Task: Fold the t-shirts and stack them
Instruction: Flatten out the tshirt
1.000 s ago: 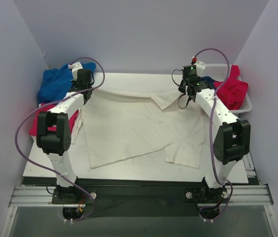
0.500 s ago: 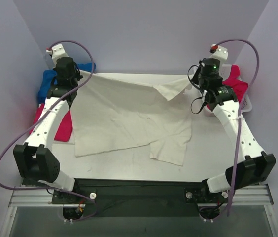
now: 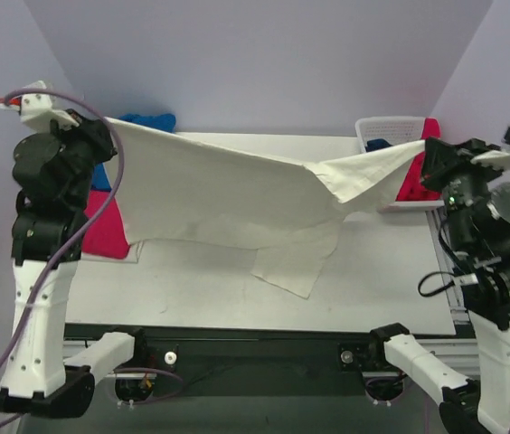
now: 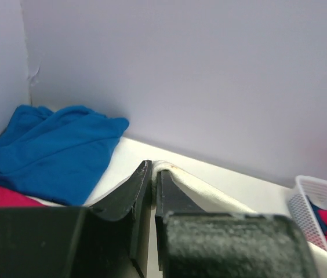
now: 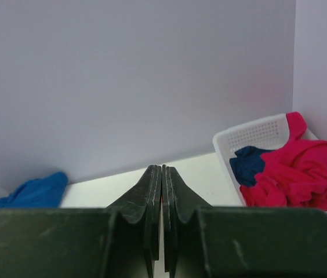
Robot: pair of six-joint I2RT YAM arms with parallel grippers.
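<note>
Top external view shows the cream-white t-shirt (image 3: 228, 194) strung in the air from the left gripper (image 3: 103, 127) at ten o'clock to the right gripper (image 3: 422, 155) at two o'clock, its lower part sagging onto the table (image 3: 146, 289) toward six. Both claws are clenched on its upper edge. The left wrist view shows cloth pinched between nearly closed jaws. The right wrist view shows shut jaws with no cloth visible, so that hold is read from above. The fabric looks light and limp and droops in the middle, so it will likely buckle wherever it is unsupported. Corners or shoulder seams seem the surest places to hold. A blue t-shirt (image 3: 146, 120) lies at eleven, a crimson t-shirt (image 3: 106, 231) at nine, and the basket (image 3: 386, 122) at two.
</note>
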